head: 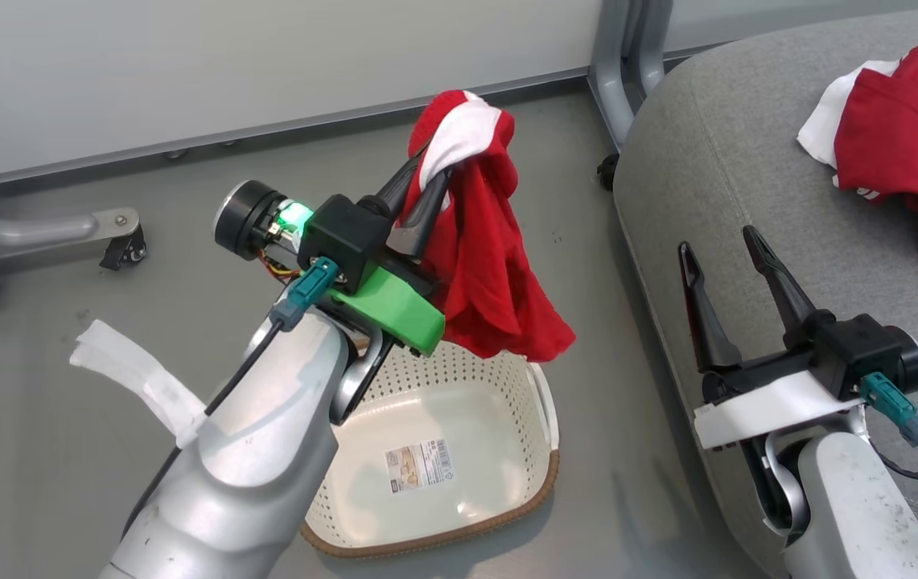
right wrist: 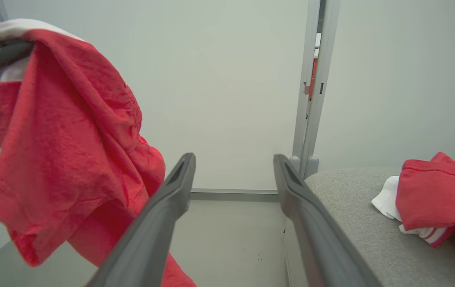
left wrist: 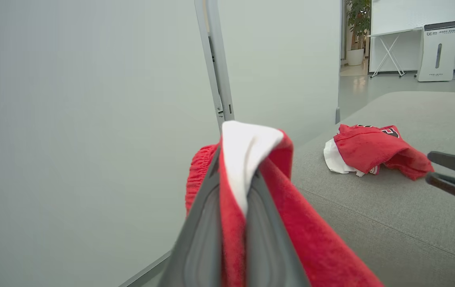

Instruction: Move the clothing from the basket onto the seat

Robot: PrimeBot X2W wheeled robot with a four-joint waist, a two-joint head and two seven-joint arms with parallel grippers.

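Red clothing [head: 483, 265] is held pinched in the closed left tool [head: 430, 181], draped below it over the basket [head: 543, 474]. The seat [head: 716, 161] lies off to its right, beside the open, empty right tool [head: 718, 241]. Should the loose hem be snagged or the pinch slip, a drop onto the floor [head: 185, 338] is risked.

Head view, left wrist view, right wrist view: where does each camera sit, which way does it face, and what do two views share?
Head view: on the head, looking down at basket and seat; left gripper shut on the held garment, right gripper open.
Left wrist view: on the left wrist, facing the seat; own fingers, plus the right gripper's tips.
Right wrist view: on the right wrist, facing the wall; own open fingers.
Shared: both wrist views show the second garment lying on the seat.
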